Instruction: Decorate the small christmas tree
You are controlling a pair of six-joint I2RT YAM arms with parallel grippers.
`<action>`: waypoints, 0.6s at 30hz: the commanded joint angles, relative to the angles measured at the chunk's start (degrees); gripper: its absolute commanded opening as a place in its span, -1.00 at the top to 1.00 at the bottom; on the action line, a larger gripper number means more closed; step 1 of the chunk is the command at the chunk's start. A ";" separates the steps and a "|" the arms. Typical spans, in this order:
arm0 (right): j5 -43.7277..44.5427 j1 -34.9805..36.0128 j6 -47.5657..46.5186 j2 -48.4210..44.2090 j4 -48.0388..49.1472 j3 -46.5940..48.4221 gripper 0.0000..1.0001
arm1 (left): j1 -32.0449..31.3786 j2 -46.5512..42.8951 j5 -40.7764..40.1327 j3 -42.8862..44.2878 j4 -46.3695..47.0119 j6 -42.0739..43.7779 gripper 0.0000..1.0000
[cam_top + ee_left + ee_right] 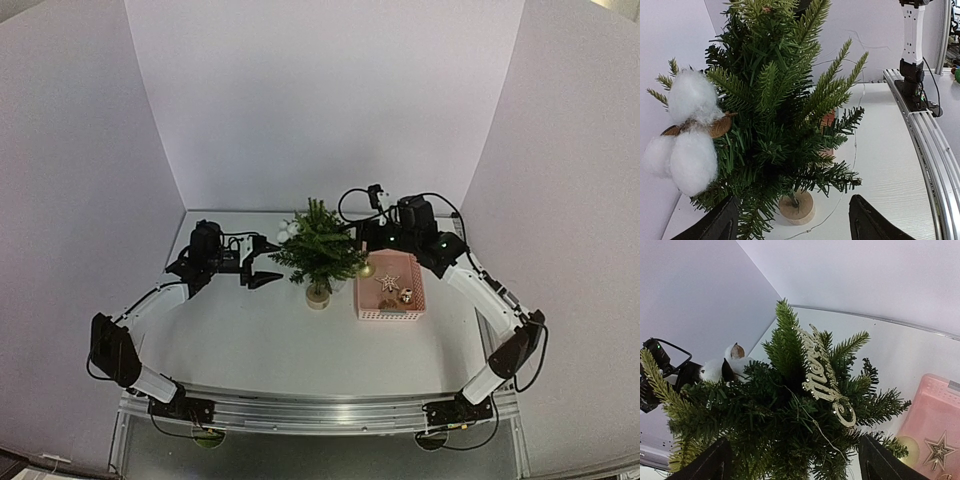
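The small christmas tree (pixel 318 248) stands mid-table on a pale round wooden base (pixel 796 206). White cotton bolls (pixel 690 125) hang on its left side. A gold glitter word ornament (pixel 822 375) lies in its top branches, with a thin wire (pixel 815 425) trailing down. My left gripper (pixel 262 271) is open and empty, just left of the tree, its fingers (pixel 867 220) flanking the base at a distance. My right gripper (pixel 366 236) is open and empty above the tree's right side. A pink basket (pixel 391 286) holds a gold star (pixel 387 283) and other ornaments.
A gold ball (pixel 366 269) sits by the basket's left edge, also visible in the right wrist view (pixel 909 450). White walls close in at the back and sides. A metal rail (pixel 925 150) runs along the near table edge.
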 commanded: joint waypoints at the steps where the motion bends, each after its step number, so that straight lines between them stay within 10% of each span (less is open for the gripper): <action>1: 2.74 -0.09 1.12 -3.03 -1.26 0.22 -0.70 | -0.55 -1.79 0.38 0.68 0.78 3.60 -0.45; 18: 3.25 -6.14 6.49 2.07 -6.68 0.44 -0.67 | -7.77 2.36 -6.27 4.19 -1.93 8.26 0.12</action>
